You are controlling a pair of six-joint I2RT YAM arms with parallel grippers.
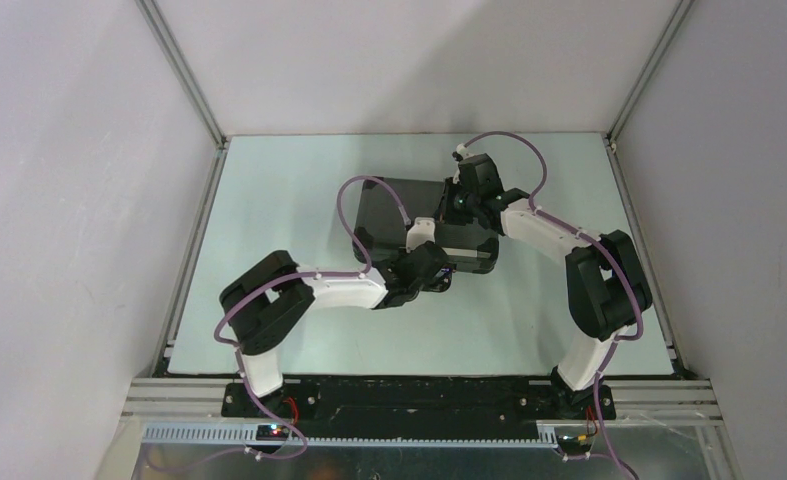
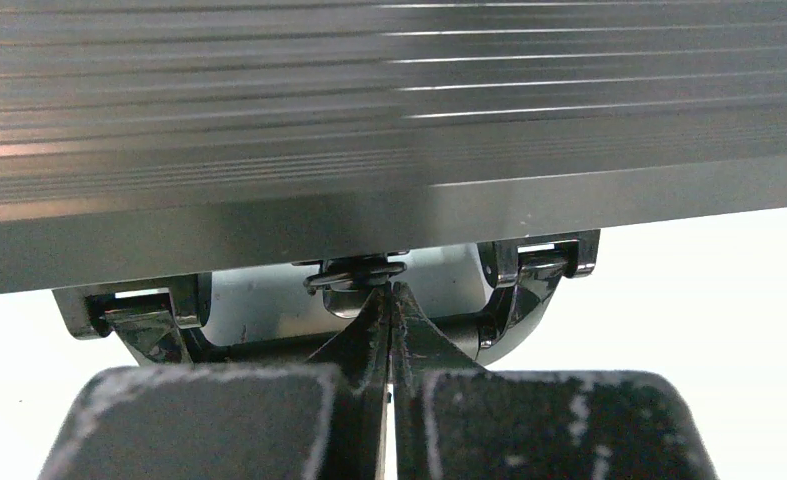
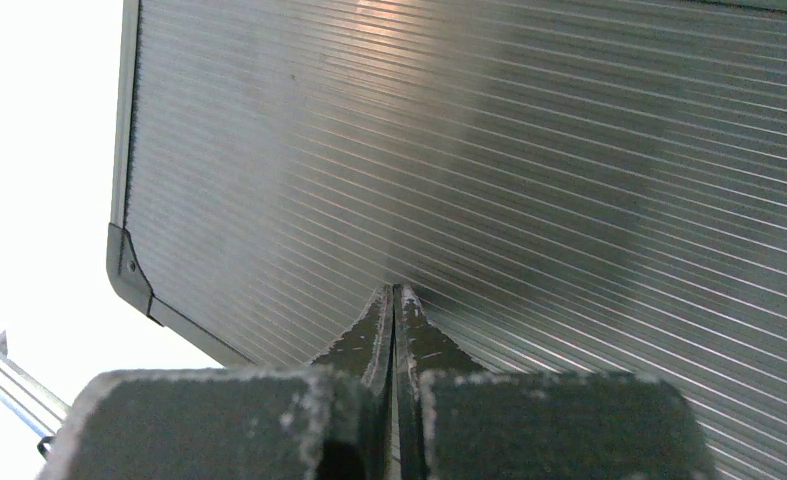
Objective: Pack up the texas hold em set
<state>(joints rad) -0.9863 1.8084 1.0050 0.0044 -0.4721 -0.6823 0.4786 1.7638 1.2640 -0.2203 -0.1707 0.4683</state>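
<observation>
1. here's the black briefcase (image 1: 409,205), lying flat around the middle of the pale worktop (image 1: 289,180), ribbed face up, lid looking down
2. both arms reach in over it: the left arm comes at its near edge, the right arm from the right side over the top
3. left end effector (image 2: 391,295): the two fingers (image 2: 364,340) are pressed together with no gap, tips right at a small metal catch (image 2: 354,275) on the case's front edge
4. whether those tips actually pinch the catch or only touch it, i cannot tell
5. either side of the catch sit the shiny handle brackets (image 2: 134,315), just under the ribbed panel of the case (image 2: 369,120)
6. right end effector (image 3: 394,292): fingers also squeezed together, holding nothing, tips touching the ribbed lid (image 3: 489,150)
7. from that wrist view a dark corner cap (image 3: 129,265) of the case shows to the left, with the bright worktop beyond
8. from above, the right end effector (image 1: 459,205) is over the lid's right part, and the left one (image 1: 447,268) is at the near edge
</observation>
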